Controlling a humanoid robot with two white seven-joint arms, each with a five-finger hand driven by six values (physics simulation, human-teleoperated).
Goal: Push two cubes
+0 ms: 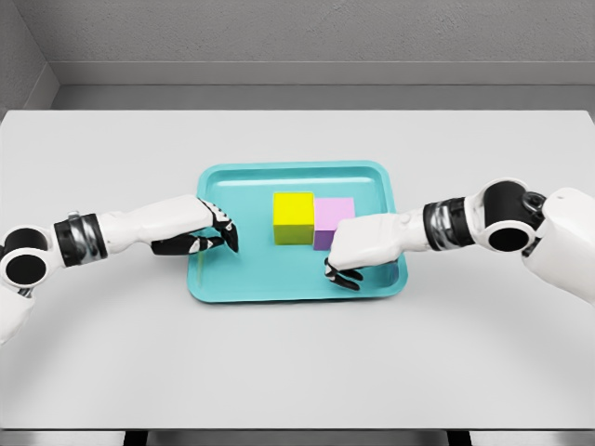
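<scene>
So your worktop (297, 362) was a big pale grey slab, and sitting mid-way across it was a teal tray (296, 286) with both cubes already inside it. The yellow cube (294, 217) and the pink cube (333, 216) sat side by side, faces touching, toward the back half of the tray.

Your right hand (358, 246) was over the tray's right part, right up against the near side of the pink cube and covering its lower corner, fingers curled downward and holding nothing. I couldn't tell for sure if it was actually pressing on the cube. Your left hand (212, 228) was at the tray's left rim, fingers loosely extended toward the yellow cube, empty, with a clear gap between them.

My take on doing the push well: you wanted flat contact low on each cube's face so neither tipped or spun, and both hands moving at an even pace. Since the cubes were touching, an off-center shove on one would've likely twisted the other.

No brands, labels or writing anywhere that I could read.
</scene>
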